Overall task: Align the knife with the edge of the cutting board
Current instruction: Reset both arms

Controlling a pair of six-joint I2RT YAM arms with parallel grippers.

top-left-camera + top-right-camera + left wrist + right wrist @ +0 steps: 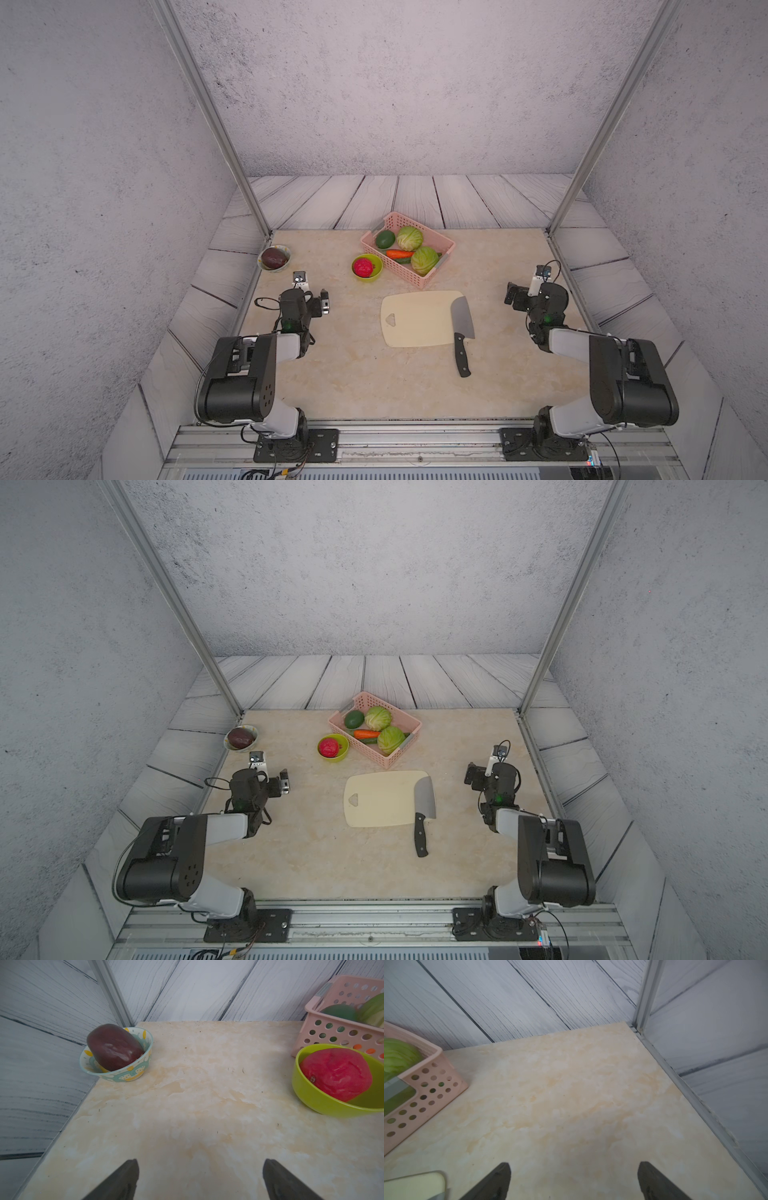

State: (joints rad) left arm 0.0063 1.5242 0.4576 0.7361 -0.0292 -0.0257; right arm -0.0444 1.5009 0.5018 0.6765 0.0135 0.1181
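Observation:
The cream cutting board (pixel 415 328) (pixel 380 808) lies flat at the table's middle in both top views, its heart-shaped hole (pixel 391 320) near the left short side. The knife (pixel 462 318) (pixel 424 798) rests with its broad grey blade over the board's right short side. Its black handle (pixel 462 356) reaches off the near edge onto the table. My left gripper (pixel 325 301) (pixel 200 1167) hovers open, left of the board, with nothing between its fingers. My right gripper (pixel 510 294) (pixel 574 1165) stands open and empty to the right of the knife. A corner of the board (pixel 415 1184) shows in the right wrist view.
A pink basket (pixel 395 270) with cabbages, an avocado and a carrot stands behind the board. A green bowl (pixel 379 266) with a red fruit sits to the left of the basket. A patterned bowl (pixel 286 252) with a dark purple fruit sits at the far left corner. Metal posts frame the table.

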